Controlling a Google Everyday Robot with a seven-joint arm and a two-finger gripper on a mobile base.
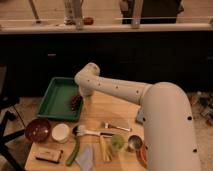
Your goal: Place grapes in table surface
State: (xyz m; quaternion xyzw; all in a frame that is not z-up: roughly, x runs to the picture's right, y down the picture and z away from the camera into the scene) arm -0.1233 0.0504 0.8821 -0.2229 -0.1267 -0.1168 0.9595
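The grapes (76, 102) are a dark reddish cluster at the right edge of the green tray (54, 95), next to the wooden table surface (107, 107). My gripper (78, 98) is at the end of the white arm, pointing down just above and to the right of the grapes. The arm's wrist hides most of it. I cannot tell whether the grapes rest in the tray or hang just above it.
On the table are a dark red bowl (38, 130), a white cup (61, 133), a spoon (90, 132), a fork (117, 126), a green vegetable (74, 150), a blue cloth (86, 157), a green fruit (117, 141), a metal cup (134, 144) and a brown bar (49, 156).
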